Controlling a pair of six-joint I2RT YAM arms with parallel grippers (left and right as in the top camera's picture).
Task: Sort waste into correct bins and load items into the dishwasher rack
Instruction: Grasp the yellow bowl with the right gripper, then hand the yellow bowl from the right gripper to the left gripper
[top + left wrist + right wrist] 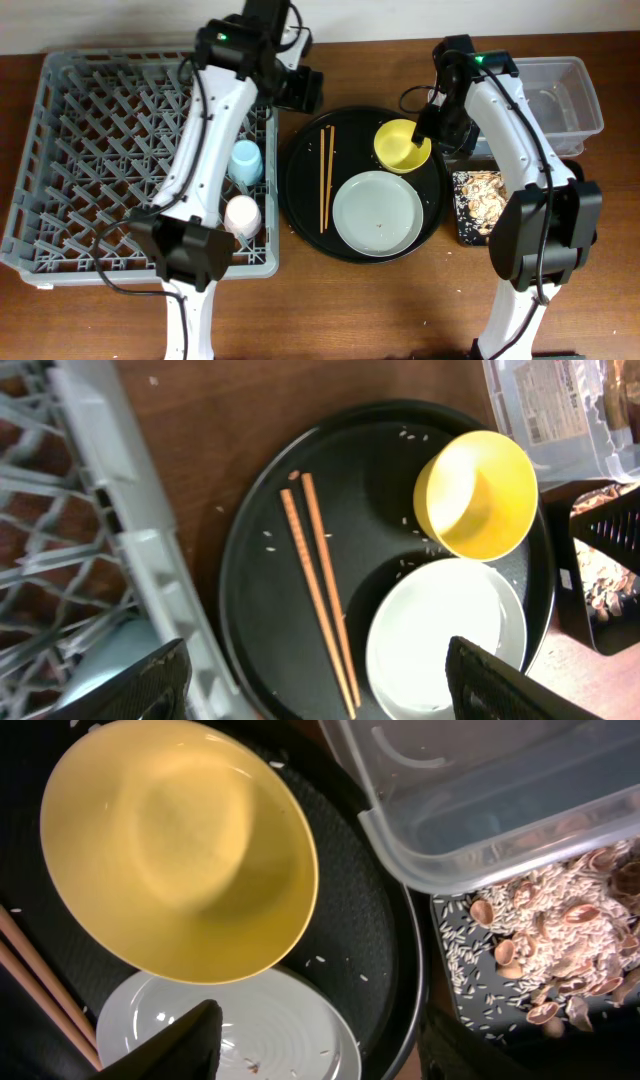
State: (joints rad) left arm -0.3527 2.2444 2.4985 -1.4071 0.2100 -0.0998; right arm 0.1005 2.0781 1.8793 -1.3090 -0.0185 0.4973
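The grey dishwasher rack (100, 150) holds a light blue cup (246, 160) and a pale pink cup (242, 215) at its right side. On the round black tray (305, 215) lie wooden chopsticks (325, 175), a yellow bowl (402, 145) and a grey-green plate (378, 212). My left gripper (300, 90) is open and empty, high above the chopsticks (320, 590). My right gripper (440, 130) is open and empty, above the bowl's right rim. The clear tub (575, 90) holds a printed wrapper (555, 405). The shallow black tray (480, 205) holds food scraps (540, 930).
Rice grains are scattered on the round tray (400, 560) and on the plate. The rack's rim (120, 560) lies just left of the round tray. The clear tub (480, 790) overlaps the shallow tray's far end. Bare wood table lies along the front.
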